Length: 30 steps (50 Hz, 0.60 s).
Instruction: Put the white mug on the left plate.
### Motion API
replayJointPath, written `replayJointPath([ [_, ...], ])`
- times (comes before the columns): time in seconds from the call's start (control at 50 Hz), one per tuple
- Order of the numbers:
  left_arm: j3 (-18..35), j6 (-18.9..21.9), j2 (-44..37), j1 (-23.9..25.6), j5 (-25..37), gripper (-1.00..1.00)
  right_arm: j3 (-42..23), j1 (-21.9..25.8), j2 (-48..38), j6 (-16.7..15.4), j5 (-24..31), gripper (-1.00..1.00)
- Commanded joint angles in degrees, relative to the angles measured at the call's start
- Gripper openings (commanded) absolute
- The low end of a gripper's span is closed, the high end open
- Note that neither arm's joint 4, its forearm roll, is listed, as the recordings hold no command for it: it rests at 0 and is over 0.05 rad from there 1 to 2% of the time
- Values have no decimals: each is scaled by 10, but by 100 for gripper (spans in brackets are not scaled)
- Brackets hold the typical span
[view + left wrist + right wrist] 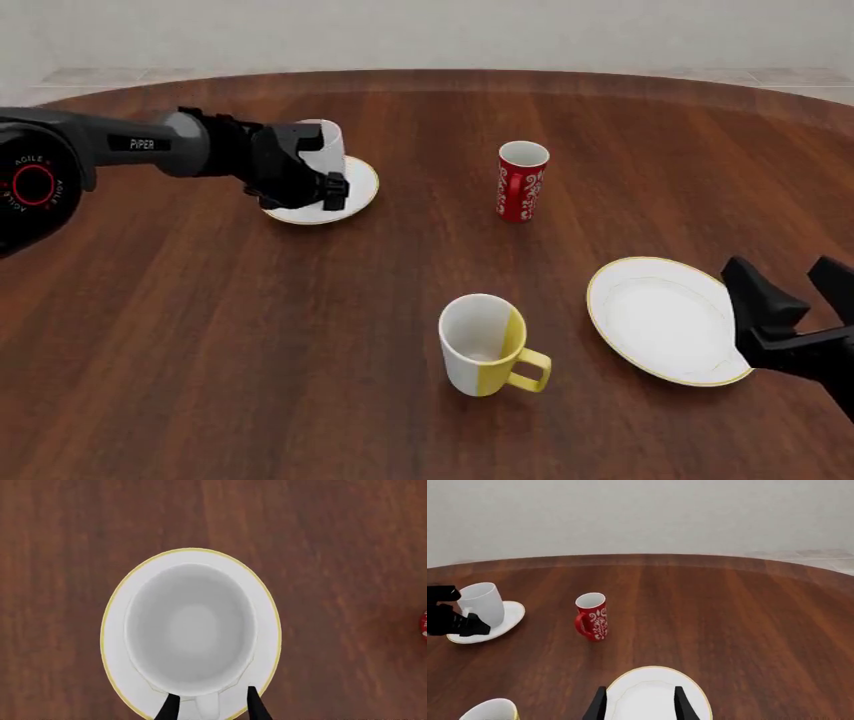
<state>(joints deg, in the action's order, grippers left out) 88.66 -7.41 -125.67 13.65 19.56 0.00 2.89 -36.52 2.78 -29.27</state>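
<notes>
The white mug (pixel 191 630) stands upright on the small gold-rimmed left plate (pixel 267 630), seen from straight above in the left wrist view. Its handle points back toward my left gripper (pixel 212 711). The two black fingers lie either side of the handle with gaps to it, so the gripper is open. In the front view the mug (pixel 324 145) and plate (pixel 354 195) sit at the far left, partly behind my left gripper (pixel 327 190). My right gripper (pixel 794 282) is open and empty above the near right edge of the larger plate (pixel 661 320).
A red patterned cup (pixel 522 180) stands at the middle back. A white-and-yellow mug (pixel 483 345) with a yellow handle stands near the front centre. The larger plate also shows under my right gripper (pixel 640 711) in the right wrist view (pixel 654 692).
</notes>
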Motion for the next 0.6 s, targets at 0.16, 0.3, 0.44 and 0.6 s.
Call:
replayJointPath([
  [0.16, -21, -9, -1, 5, -14, 100, 0, 1, 9, 0, 9, 100],
  [0.3, -28, -12, 2, 9, -19, 100, 0, 3, -1, 0, -2, 100],
  [0.44, -32, -10, 4, 7, -20, 100, 0, 2, 10, -1, 9, 100],
  [0.6, -47, -11, 14, 8, -25, 100, 0, 4, -3, 0, -5, 100],
])
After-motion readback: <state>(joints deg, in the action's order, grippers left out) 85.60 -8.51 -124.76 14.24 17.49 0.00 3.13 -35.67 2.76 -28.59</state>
